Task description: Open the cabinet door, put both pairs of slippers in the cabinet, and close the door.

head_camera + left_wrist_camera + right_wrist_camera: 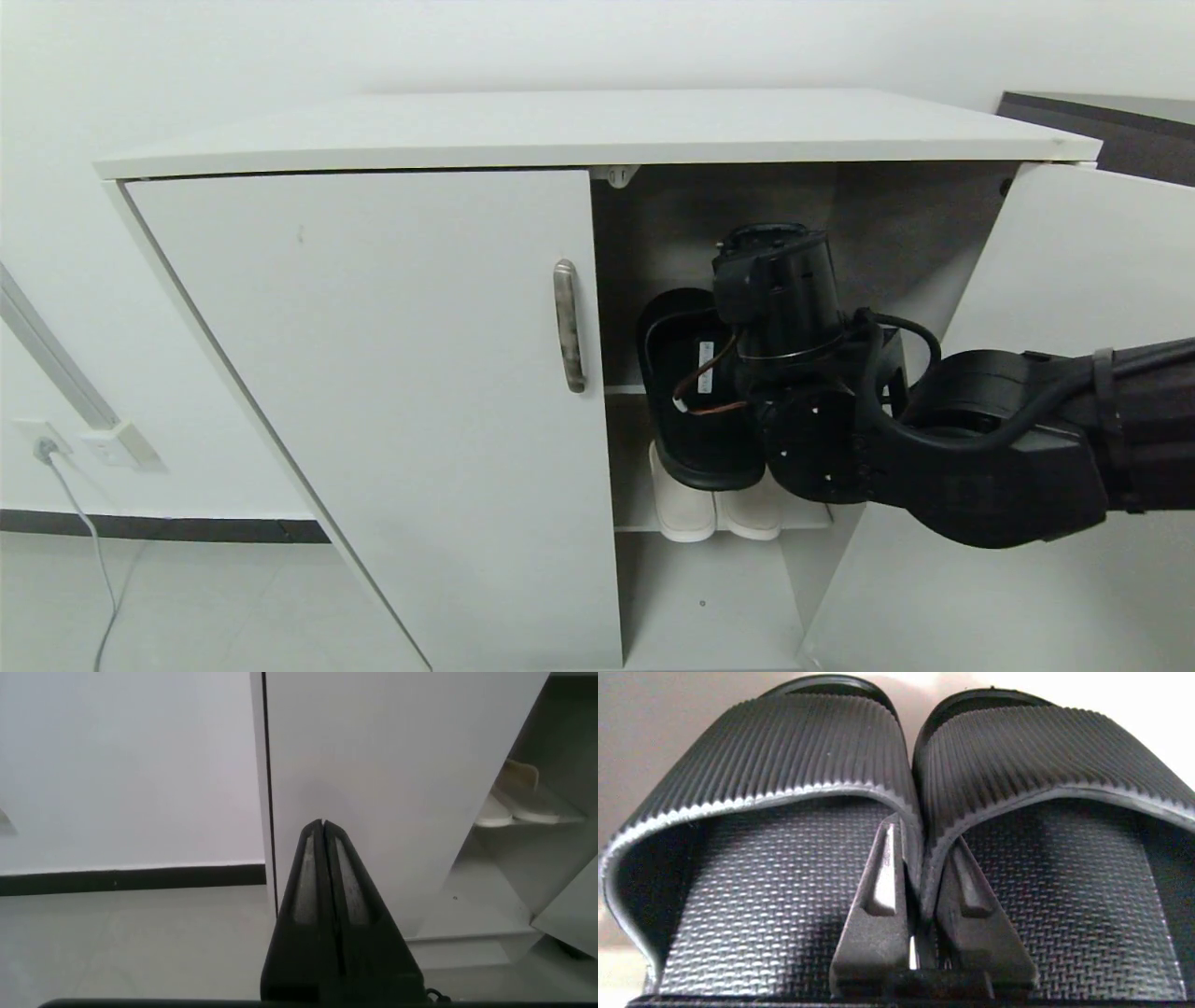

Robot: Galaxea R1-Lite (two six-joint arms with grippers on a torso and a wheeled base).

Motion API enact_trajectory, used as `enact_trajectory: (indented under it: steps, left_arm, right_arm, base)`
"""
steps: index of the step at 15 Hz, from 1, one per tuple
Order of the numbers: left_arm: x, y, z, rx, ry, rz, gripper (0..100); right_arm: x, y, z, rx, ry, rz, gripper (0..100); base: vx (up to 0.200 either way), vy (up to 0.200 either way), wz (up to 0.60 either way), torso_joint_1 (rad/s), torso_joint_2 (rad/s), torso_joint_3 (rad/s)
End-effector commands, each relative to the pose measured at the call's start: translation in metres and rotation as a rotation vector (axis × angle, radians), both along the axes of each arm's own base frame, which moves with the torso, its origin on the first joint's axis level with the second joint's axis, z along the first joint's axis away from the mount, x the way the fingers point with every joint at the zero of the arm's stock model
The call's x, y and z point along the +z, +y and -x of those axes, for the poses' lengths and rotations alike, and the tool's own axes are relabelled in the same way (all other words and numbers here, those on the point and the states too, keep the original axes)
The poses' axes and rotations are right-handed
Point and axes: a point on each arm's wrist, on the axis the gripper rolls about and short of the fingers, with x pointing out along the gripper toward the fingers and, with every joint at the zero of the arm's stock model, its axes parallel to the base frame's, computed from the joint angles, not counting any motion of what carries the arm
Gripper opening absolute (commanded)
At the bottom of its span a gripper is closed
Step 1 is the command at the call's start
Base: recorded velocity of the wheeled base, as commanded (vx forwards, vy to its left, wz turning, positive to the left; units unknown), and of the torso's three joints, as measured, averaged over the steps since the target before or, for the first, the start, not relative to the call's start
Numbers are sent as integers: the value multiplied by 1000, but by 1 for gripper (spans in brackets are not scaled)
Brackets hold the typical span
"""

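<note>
**A:** Two pairs, one still to stow. Where are they, working inward from our side?

**B:** Nearest, the left jaws are pressed flat together on nothing, low over the floor (121, 943) in front of the closed left door (373, 401). The right door (1083, 280) is swung wide, and the right arm (990, 467) reaches through the opening.

**A:** And the right jaws?

**B:** Closed almost fully, pinching the two inner strap edges of the black slippers (794, 793) together. The pair hangs steeply tilted at the mouth of the cabinet (597, 126), across the front of the upper shelf (624, 388). Its lower end is just above the white slippers (714, 518), which lie on the lower shelf.

**A:** What could go wrong?

**B:** I'd judge the grip thin. Only strap edges are held, so a jolt could let one slipper slide free. Pushed straight in, the soles may catch the upper shelf's edge. Let go here, the pair would likely drop onto the white ones or tumble out. A heel left sticking out would then block the right door.
</note>
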Motion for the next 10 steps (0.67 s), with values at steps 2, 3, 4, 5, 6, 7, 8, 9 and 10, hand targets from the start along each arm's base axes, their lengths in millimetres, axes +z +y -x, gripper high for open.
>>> enact_trajectory:
  steps: [2,3,4,5,6,7,8,9,10]
  left_arm:
    - [0,0,0,1,0,1,0]
    - [0,0,0,1,0,1,0]
    - [0,0,0,1,2,1,0]
    - [0,0,0,1,0,1,0]
    - [0,0,0,1,0,1,0]
    - [0,0,0,1,0,1,0]
    - [0,0,0,1,0,1,0]
    - [0,0,0,1,0,1,0]
    - [0,0,0,1,2,2,0]
  right_arm:
    - [-9,0,-11,-6,17,11,0]
    - [-7,-1,-15,-14,13,6,0]
    - [-8,-1,-17,-20,13,5,0]
    - [-7,-2,-24,-23,13,3,0]
    - [-7,-1,-29,-19,12,-3,0]
    - [-7,1,-34,-20,10,-4,0]
    - [-9,1,-41,-29,8,2,0]
    - [-9,2,-44,-33,6,2,0]
    - [-7,2,-53,-43,-3,3,0]
  base:
    - [0,0,0,0,0,0]
    - [0,0,0,0,0,0]
    - [0,0,0,0,0,0]
    - [0,0,0,0,0,0]
    - [0,0,0,0,0,0]
    - [0,0,0,0,0,0]
    - [0,0,0,0,0,0]
    - [0,0,0,0,0,0]
    - [0,0,0,0,0,0]
